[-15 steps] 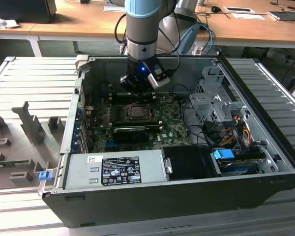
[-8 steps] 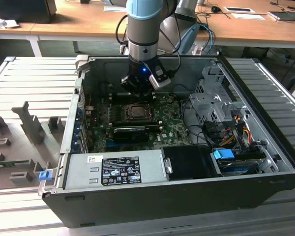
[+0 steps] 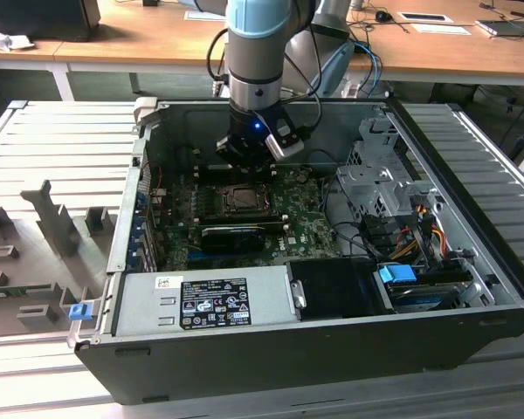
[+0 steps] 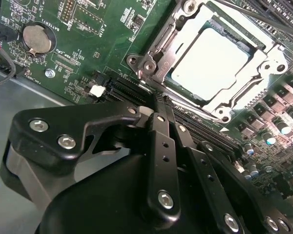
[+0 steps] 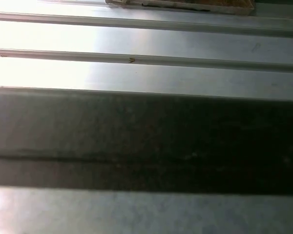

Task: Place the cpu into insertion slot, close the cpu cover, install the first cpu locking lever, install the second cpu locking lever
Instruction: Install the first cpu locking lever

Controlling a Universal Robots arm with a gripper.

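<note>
the gripper (image 4: 158,105) hangs low inside the open pc case (image 3: 271,358), just beside the socket on the green motherboard (image 4: 97,53); in the second wrist view its two black fingers (image 4: 161,146) sit pressed together with nothing between them, tips right at the near edge of the socket frame; the cpu (image 4: 210,63) is already seated in the socket, pale silvery top facing up; the cpu cover (image 4: 256,80) looks folded down flat around it, chip showing through the square opening; whether either locking lever is latched, i can't tell from here.

handling-wise, my guess: the chip is light, stiff and properly fragile on its underside, slick on top, so it wants edge-only contact and no sliding; the cover is thin sheet metal, springy on its hinge, best pushed on the frame border and not on the chip; the lever wires look thin and stiff, likely springy under load.

in the exterior view the gripper (image 3: 251,144) sits over the far side of the board, with the black graphics card (image 3: 236,234) on the nearer side of the socket.
</note>
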